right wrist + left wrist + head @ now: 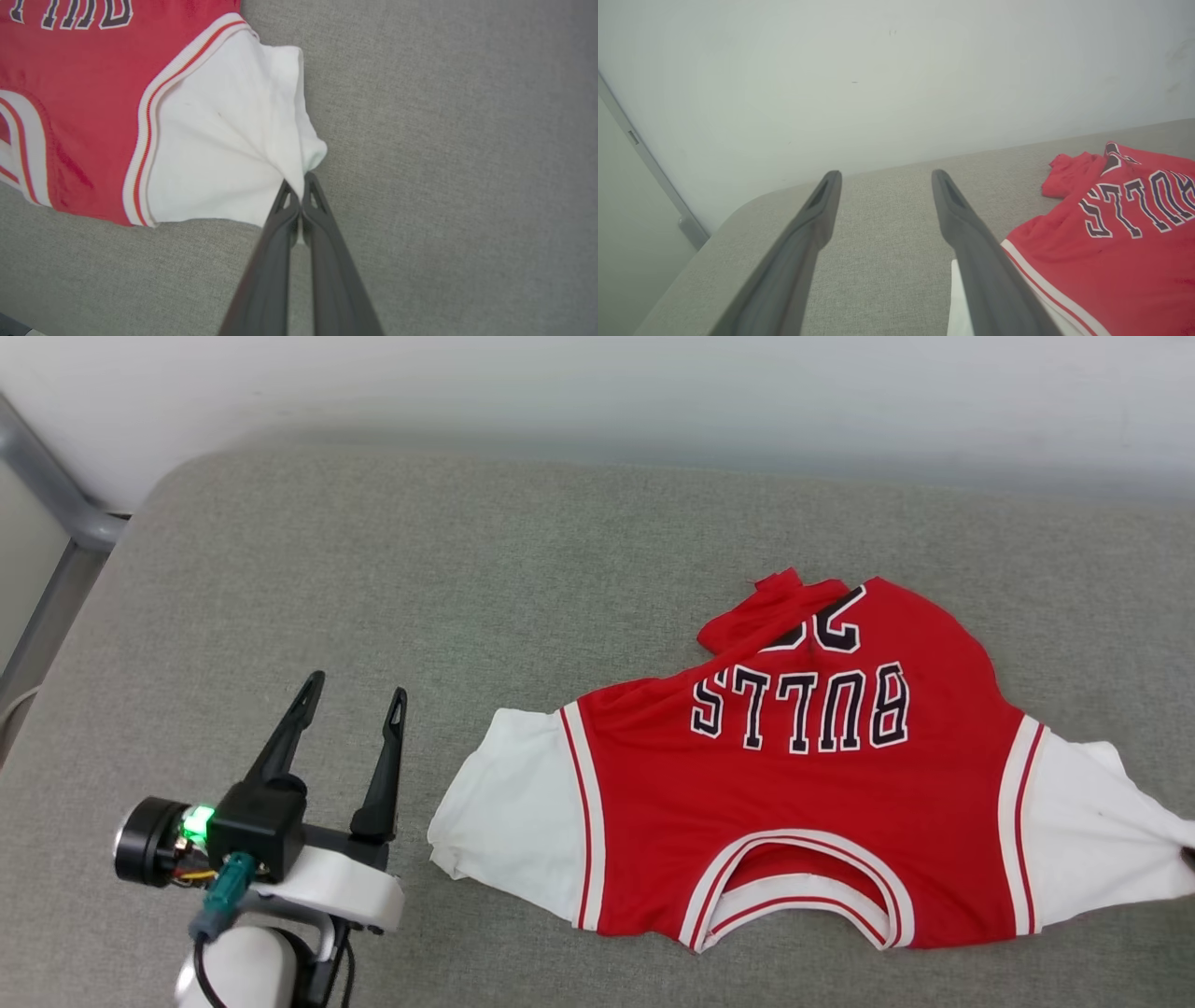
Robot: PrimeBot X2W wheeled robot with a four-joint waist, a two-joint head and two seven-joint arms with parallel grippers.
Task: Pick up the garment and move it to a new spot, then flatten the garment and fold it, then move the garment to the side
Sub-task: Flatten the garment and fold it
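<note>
Right gripper [297, 185] pinches the garment [794, 803] by one white sleeve; left gripper [358, 686] stands spread beside it.

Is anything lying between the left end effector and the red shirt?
No: in the head view, bare grey cushion lies between the left end effector and the garment.
</note>
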